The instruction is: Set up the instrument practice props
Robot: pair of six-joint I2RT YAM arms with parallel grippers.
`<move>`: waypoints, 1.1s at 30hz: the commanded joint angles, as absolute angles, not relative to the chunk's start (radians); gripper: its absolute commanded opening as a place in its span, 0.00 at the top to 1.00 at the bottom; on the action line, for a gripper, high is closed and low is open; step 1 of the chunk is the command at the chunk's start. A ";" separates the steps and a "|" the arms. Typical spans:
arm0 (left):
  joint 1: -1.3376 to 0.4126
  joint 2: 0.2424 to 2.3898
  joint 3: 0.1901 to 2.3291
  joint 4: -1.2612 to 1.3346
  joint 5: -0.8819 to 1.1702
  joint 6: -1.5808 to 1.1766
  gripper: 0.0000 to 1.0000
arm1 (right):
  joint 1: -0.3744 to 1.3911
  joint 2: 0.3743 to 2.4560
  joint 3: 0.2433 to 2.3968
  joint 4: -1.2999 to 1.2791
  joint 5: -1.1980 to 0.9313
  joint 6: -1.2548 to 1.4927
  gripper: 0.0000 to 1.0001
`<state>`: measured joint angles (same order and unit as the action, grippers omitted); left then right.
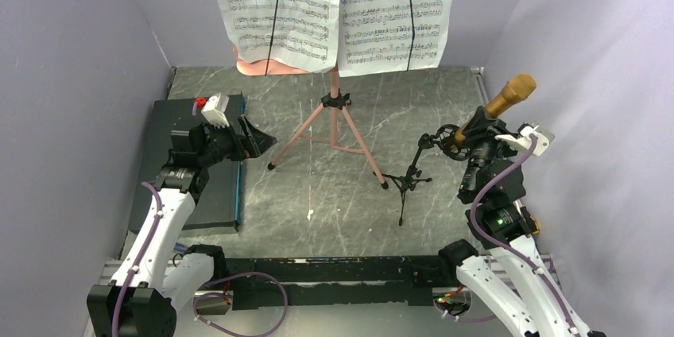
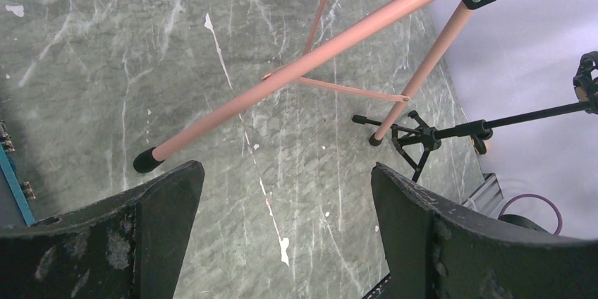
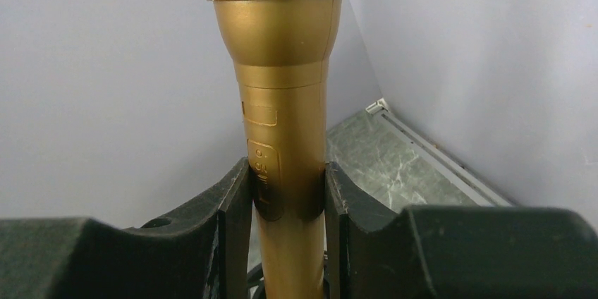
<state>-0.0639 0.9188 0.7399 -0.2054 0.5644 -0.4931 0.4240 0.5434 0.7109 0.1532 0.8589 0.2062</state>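
The right claw (image 3: 289,197) grips the gold microphone (image 3: 282,101) by its handle, head up beside the black mic stand (image 1: 412,168), likely for seating it. The left claw (image 2: 285,204) gapes empty near the pink music stand (image 2: 282,73).

The top external view's upper edge crops the sheet-music pages (image 1: 290,11), which hide nearly all of the pink music stand (image 1: 335,110) desk. In the right wrist view the gold microphone (image 3: 285,101) grille is cut off, and the right pincer (image 3: 288,179) covers part of its embossed lettering. The mic stand (image 2: 423,135) clip runs off the left wrist view's right edge.
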 commanded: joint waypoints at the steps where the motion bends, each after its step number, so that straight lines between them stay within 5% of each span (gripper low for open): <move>1: -0.059 0.912 0.734 -0.157 0.593 -0.507 0.06 | 0.426 0.552 0.712 0.124 0.829 0.205 1.00; 16: -0.058 0.912 0.732 -0.153 0.592 -0.509 0.06 | 0.426 0.514 0.660 0.082 0.767 0.259 0.99; 22: -0.058 0.910 0.733 -0.159 0.591 -0.508 0.06 | 0.425 0.502 0.652 0.075 0.763 0.280 0.83; 27: -0.058 0.905 0.732 -0.164 0.582 -0.504 0.06 | 0.426 0.499 0.660 0.074 0.732 0.291 0.57; 33: -0.058 0.902 0.730 -0.164 0.581 -0.505 0.06 | 0.425 0.508 0.683 0.047 0.692 0.308 0.48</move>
